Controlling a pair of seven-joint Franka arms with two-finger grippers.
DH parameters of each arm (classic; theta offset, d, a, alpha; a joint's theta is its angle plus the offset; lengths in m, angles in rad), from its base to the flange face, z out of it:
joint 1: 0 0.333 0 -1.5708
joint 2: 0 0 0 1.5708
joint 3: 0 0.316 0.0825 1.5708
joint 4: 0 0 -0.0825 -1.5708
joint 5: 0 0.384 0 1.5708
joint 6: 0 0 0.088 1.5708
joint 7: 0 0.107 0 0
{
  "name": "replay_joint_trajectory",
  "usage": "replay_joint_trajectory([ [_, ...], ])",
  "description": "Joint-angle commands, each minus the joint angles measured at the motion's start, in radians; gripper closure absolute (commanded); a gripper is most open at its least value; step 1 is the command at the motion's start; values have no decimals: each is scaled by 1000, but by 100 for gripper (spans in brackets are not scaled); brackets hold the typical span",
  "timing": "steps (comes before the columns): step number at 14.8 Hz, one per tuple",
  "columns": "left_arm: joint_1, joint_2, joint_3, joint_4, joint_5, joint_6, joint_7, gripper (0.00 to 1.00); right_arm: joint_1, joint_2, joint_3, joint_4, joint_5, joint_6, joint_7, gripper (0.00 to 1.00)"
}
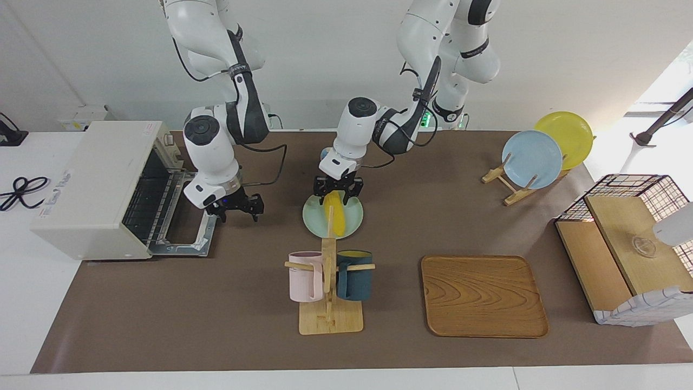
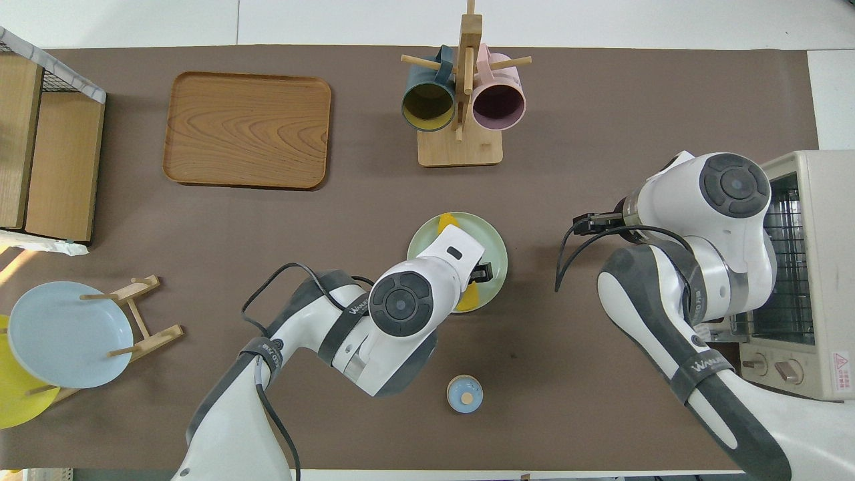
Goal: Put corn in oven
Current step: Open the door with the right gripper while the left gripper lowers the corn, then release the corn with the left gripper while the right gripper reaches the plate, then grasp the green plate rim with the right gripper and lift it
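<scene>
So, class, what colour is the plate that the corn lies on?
Pale green plate under the yellow corn; the facing view shows it best.

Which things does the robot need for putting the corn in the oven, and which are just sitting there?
Needed: corn, oven, left end effector over the corn.
Just sitting: green plate, mug rack, wooden tray, plate stand.

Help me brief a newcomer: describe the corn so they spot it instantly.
Find the wooden mug stand mid-table; the pale green plate sits just nearer the robots. The corn lies on it under the left hand: a glossy yellow tapered cob, not round like the plates.
</scene>
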Motion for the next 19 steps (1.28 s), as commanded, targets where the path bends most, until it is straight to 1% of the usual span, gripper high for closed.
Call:
replay_joint_trajectory([
  [1,71,-102,-1,7,1,-161,108,0,4,14,-4,37,21,-36,-24,0],
  [3,128,-184,-1,7,1,-284,162,0,11,15,-4,60,23,-60,-24,0],
  [4,159,-218,-1,12,1,-340,197,0,31,15,-4,81,23,-80,-22,0],
  [7,260,-271,1,64,1,-497,277,0,114,47,-4,208,34,-193,16,0],
  [10,413,-327,4,96,7,-621,429,0,229,75,-6,312,35,-253,161,0],
  [12,510,-366,4,116,59,-677,495,0,306,116,-4,388,35,-260,230,0],
  [13,548,-372,4,134,71,-718,533,0,355,144,-6,418,34,-257,288,0],
  [14,583,-375,4,168,71,-758,577,0,404,184,-6,460,24,-249,363,0],
  [16,634,-378,4,216,74,-831,631,0,497,291,-7,555,11,-238,491,0],
  [17,653,-389,4,236,77,-865,653,0,527,329,-6,569,-11,-208,531,0],
  [19,654,-412,4,260,128,-925,664,0,548,357,-4,551,-31,-101,563,0],
])
